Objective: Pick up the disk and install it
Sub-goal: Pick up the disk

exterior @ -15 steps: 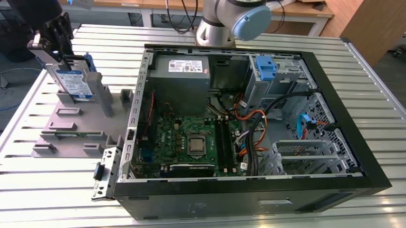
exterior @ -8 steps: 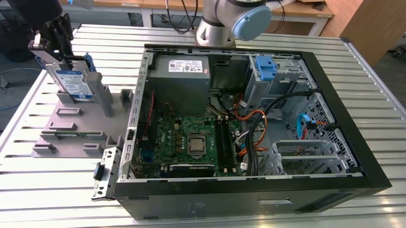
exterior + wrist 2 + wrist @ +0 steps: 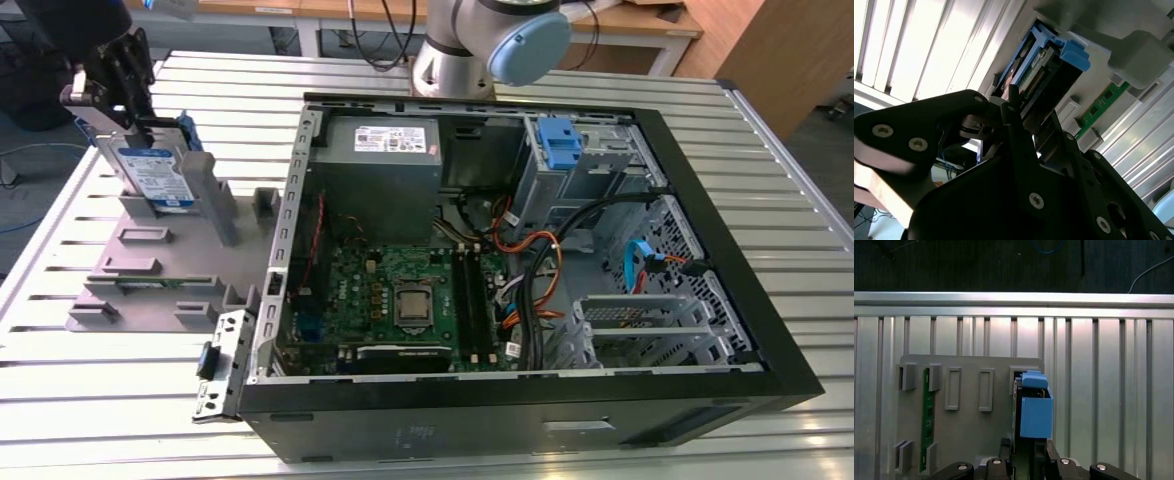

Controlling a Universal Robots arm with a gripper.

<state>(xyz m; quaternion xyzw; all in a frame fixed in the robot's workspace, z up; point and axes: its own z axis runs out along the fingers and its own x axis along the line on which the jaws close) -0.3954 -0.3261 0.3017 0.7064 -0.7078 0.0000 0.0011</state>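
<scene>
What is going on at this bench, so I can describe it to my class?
One robot arm's gripper is at the top edge of the disk, a hard drive in a blue carrier standing upright in a grey holder on the slatted metal table. On the exterior view's right lies the open computer case, motherboard exposed; the disk is not yet installed.
</scene>
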